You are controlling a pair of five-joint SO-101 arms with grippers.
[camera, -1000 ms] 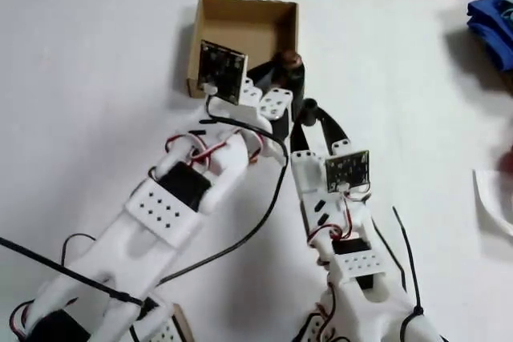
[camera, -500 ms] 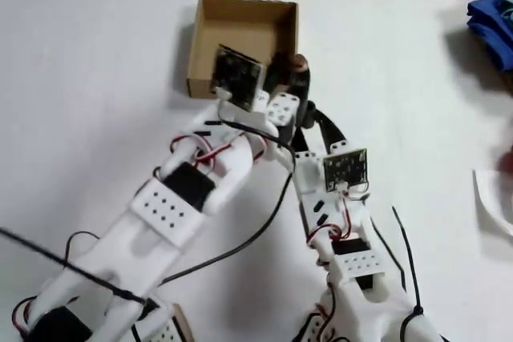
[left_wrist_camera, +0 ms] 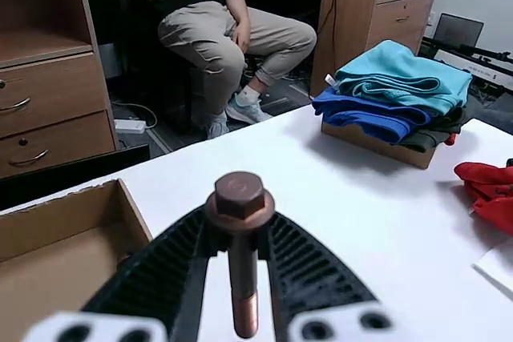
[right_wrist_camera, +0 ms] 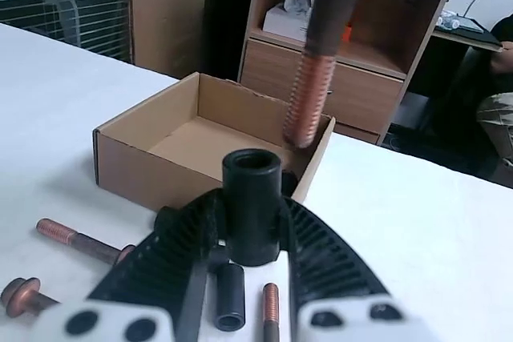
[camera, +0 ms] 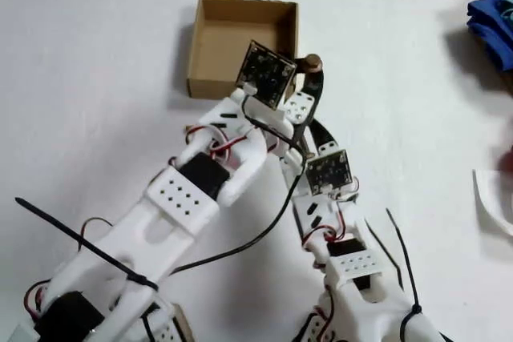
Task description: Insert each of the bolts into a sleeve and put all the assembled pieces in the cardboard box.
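The bolt (left_wrist_camera: 241, 255) is copper-brown, the sleeve (right_wrist_camera: 252, 206) black, the cardboard box (right_wrist_camera: 143, 171) tan, the table (camera: 96, 78) white.

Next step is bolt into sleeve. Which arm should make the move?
Left, probably. The left gripper holds the bolt upright, threads down, above and a little off the sleeve. The right gripper holds that upright, bore up. Lowering the bolt looks simplest.

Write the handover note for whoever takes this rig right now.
Left gripper: shut on a copper bolt, head up, threads down.
Right gripper: shut on a black sleeve, upright, near the bolt's tip; not yet inserted.
Cardboard box: a dark piece lies inside, by the right wall.
Loose bolts and a loose sleeve lie on the table by the box.
Left: insert, box it, repeat with the rest.
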